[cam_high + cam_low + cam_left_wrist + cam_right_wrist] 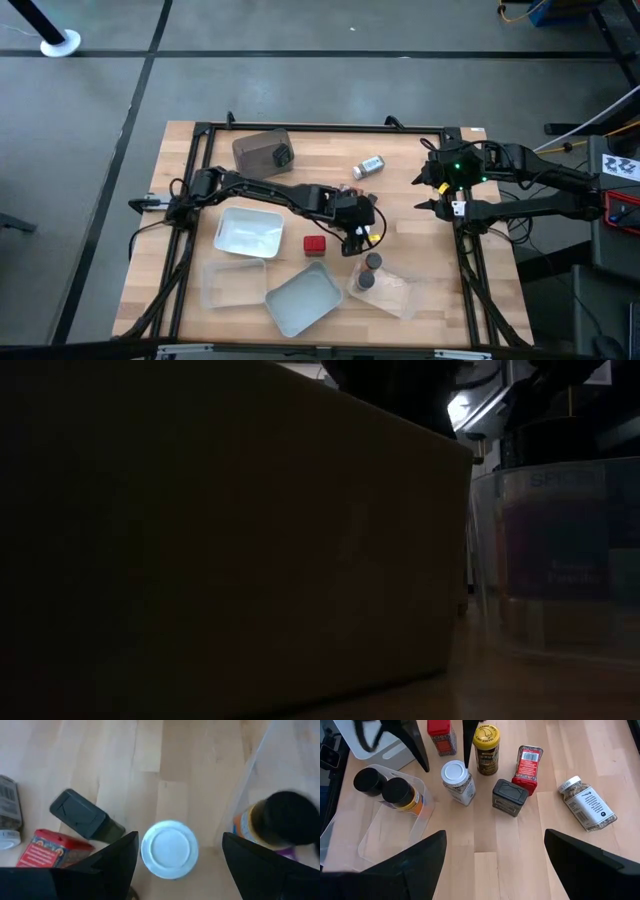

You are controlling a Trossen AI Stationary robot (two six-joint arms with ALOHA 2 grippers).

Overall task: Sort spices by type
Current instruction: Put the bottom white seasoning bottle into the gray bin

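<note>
Sorting partly done. Two dark-lidded jars point(384, 790) already in clear tray point(380, 845). Left on the surface near that tray: white-lid jar point(169, 849), yellow-lid jar point(485, 749), black box point(509, 796), two red boxes point(527, 766), plus one jar on its side point(585, 803), well apart. Left claw point(180, 857) poised over white-lid jar, fingers apart on either side, not gripping. Right claw point(492, 865) waiting at right edge, fingers wide apart, empty. Most of the job judged still ahead.
</note>
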